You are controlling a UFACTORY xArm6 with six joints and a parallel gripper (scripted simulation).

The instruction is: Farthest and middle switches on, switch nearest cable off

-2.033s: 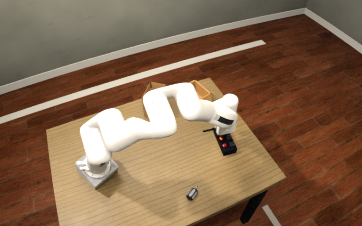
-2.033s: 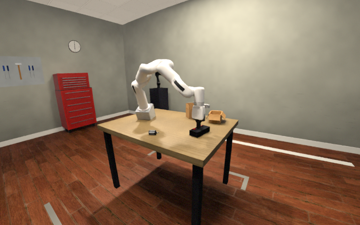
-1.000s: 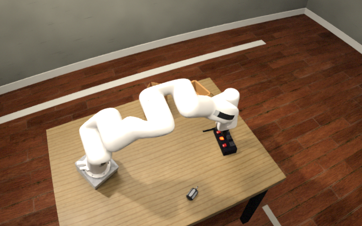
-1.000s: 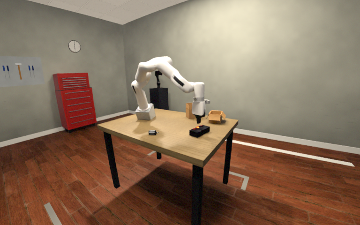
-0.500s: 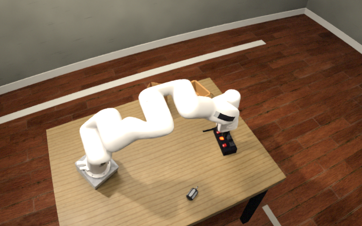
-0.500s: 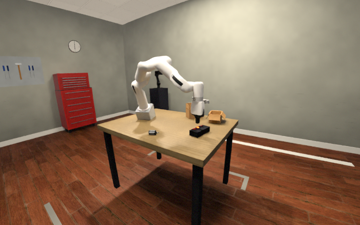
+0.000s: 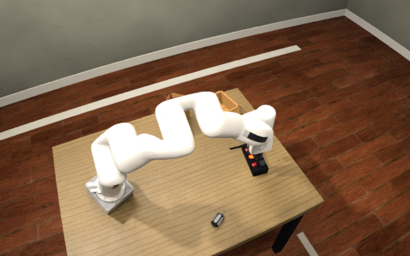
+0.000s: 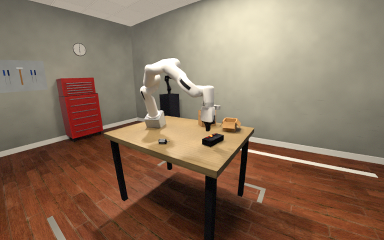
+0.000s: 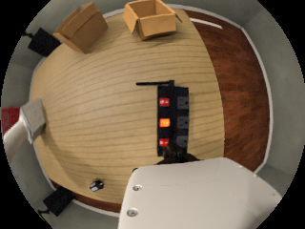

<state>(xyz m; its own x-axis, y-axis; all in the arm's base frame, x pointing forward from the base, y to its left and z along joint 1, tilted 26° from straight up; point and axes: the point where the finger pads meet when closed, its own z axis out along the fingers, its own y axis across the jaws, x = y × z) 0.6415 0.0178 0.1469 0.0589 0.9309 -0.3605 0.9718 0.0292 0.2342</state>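
Observation:
The black power strip (image 7: 255, 161) lies the right way up near the table's right edge, with its cable (image 7: 236, 147) at the far end. It also shows in the exterior view (image 8: 212, 139) and in the wrist view (image 9: 172, 117). It has three switches in a row. The middle switch (image 9: 164, 122) glows orange. The switch nearest the cable (image 9: 164, 101) and the switch farthest from the cable (image 9: 164, 143) look plain red and unlit. My gripper (image 8: 207, 127) is shut and empty, and hovers a little above the strip. Its dark fingertips (image 9: 177, 155) show beside the farthest switch.
Two open cardboard boxes (image 9: 151, 17) (image 9: 82, 26) stand at the table's back edge beyond the strip. A small black and silver object (image 7: 217, 220) lies near the front edge. My arm's base (image 7: 109, 193) stands at the table's left.

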